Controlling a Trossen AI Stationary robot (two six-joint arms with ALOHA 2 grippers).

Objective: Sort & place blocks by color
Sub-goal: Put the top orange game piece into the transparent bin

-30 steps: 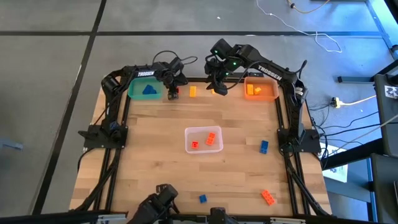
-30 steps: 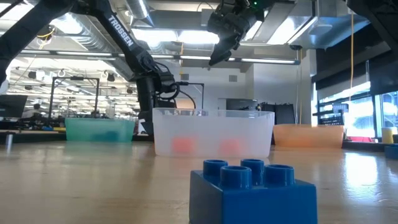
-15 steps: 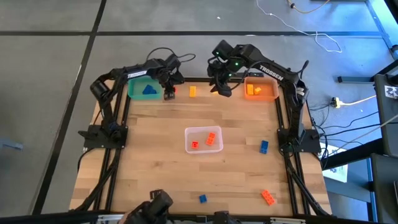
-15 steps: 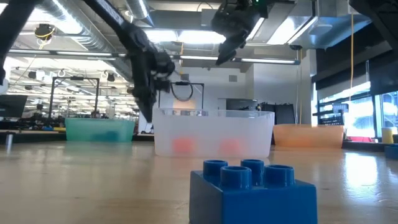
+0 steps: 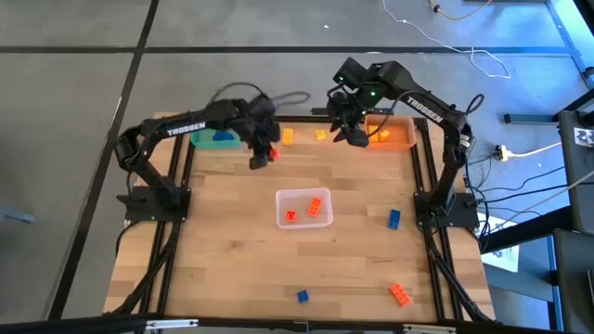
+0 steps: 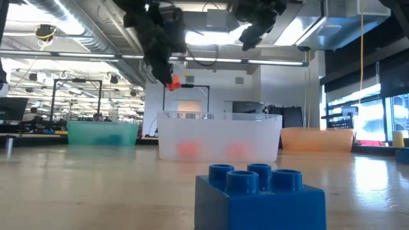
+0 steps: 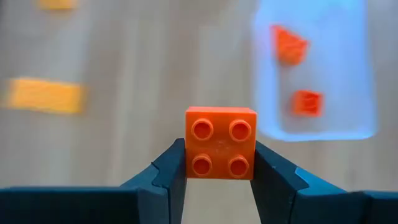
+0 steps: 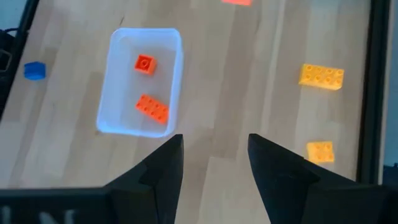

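Red-orange brick (image 7: 221, 142) sits clamped in the left gripper (image 5: 261, 156), raised off the bench, likely bound for the clear bin (image 5: 281, 219); right gripper (image 5: 350, 135) hangs open, empty, near the far edge.

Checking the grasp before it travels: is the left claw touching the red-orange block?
Touching. The left wrist view shows the left claw with a finger pressed against each side of the red-orange block, no gap.

Left pincer (image 5: 262, 156) with red-orange block (image 5: 272, 154) beside teal bin (image 5: 215, 138).
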